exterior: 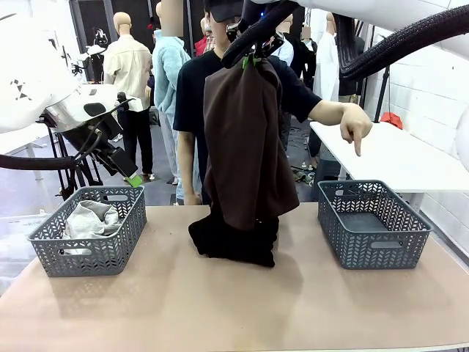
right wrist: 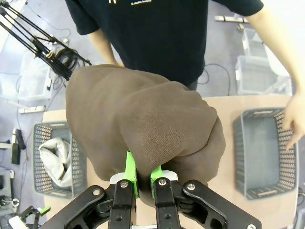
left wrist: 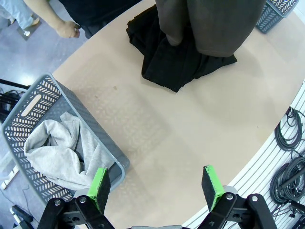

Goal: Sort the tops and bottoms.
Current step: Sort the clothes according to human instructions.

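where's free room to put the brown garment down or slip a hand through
Free: the right basket, with nothing in it; the table along its near edge; the gap between black pile and right basket. Crowded: the middle, where the brown garment hangs over the black pile; the left basket holds a grey garment.

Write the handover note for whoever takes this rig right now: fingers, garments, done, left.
Grippers: left gripper open, empty, above the left basket; right gripper shut on the dark brown garment, hung high over mid-table.
Done: light grey garment in the left basket.
Unsorted: black pile on the table, under the dark brown garment.
The person's hand points down at the right basket.
Left: probably drop the dark brown garment there, then sort the black pile.
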Controlling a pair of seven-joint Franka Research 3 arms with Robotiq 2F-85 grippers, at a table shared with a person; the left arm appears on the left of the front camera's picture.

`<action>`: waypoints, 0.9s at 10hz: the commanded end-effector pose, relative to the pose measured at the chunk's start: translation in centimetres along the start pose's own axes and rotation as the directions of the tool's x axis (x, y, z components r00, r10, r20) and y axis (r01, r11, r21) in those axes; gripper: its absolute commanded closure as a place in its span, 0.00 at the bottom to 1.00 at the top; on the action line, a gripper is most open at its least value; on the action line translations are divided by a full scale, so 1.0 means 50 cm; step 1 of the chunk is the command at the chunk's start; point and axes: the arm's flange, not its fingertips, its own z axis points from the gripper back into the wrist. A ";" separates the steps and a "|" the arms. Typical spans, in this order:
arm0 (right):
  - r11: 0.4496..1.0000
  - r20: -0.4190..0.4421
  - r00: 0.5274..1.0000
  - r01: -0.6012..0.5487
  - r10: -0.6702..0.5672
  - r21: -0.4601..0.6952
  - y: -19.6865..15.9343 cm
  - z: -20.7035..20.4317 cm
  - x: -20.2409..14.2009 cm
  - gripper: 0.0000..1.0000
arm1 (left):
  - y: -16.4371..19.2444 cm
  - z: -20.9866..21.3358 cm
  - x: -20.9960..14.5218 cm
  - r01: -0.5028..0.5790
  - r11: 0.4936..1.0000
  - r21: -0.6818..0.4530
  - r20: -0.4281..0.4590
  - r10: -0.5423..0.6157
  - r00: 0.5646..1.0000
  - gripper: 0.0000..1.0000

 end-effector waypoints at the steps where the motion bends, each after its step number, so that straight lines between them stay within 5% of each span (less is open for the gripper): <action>1: 1.000 0.003 1.000 0.004 -0.004 0.008 -0.007 0.013 -0.006 1.00 | 0.003 0.002 -0.002 0.009 1.000 -0.014 0.005 -0.009 1.000 0.00; 4: 0.999 0.017 0.999 0.038 -0.038 0.024 -0.048 0.074 0.049 1.00 | 0.003 0.002 -0.002 0.009 1.000 -0.014 0.005 -0.009 1.000 0.00; 6: 0.997 0.083 0.993 0.078 -0.078 -0.004 -0.124 0.157 0.109 1.00 | 0.003 0.002 -0.002 0.009 1.000 -0.014 0.005 -0.009 1.000 0.00; 9: 0.991 0.070 0.989 0.132 -0.132 -0.007 -0.244 0.196 0.162 1.00 | 0.003 0.002 -0.002 0.009 1.000 -0.014 0.005 -0.009 1.000 0.00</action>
